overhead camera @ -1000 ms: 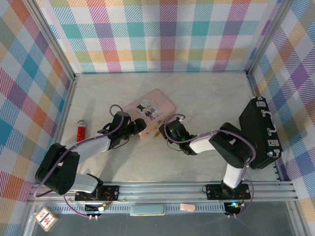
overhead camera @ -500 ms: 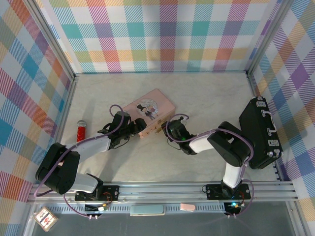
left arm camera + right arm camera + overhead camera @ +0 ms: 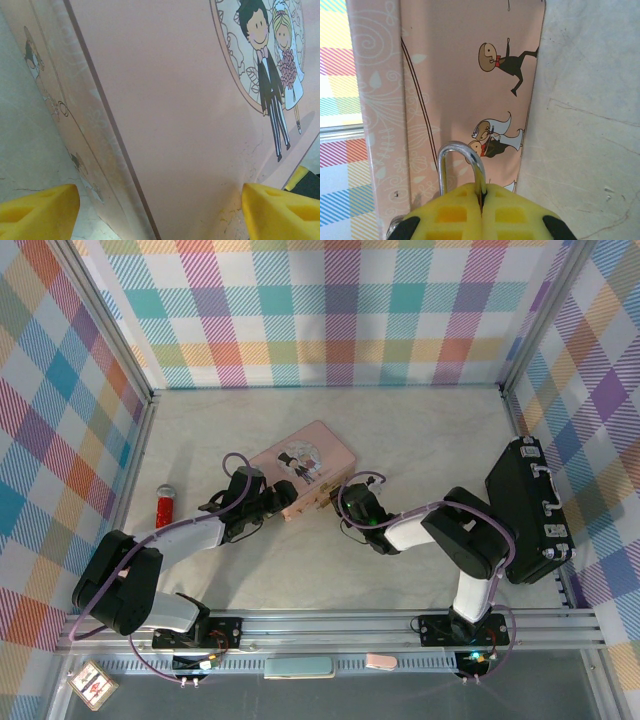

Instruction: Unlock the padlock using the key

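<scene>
both arms reach low to the pink tin point(image 3: 303, 468)
left hand point(image 3: 160, 205) spread open astride it; right hand point(image 3: 481, 200) clenched on the padlock point(image 3: 456, 145) shackle.

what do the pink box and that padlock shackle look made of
The pink box looks like thin printed sheet metal, matte with faint scuffs and a crisp lid seam, though coated card is possible. The padlock shackle looks like polished steel: bright mirror-like highlights along its curve.

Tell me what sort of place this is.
Most likely a robot manipulation test cell, not a home: plaid backdrop walls on metal framing, two robot arms bolted to an aluminium rail, and loose props like a pink tin and a black case.
</scene>
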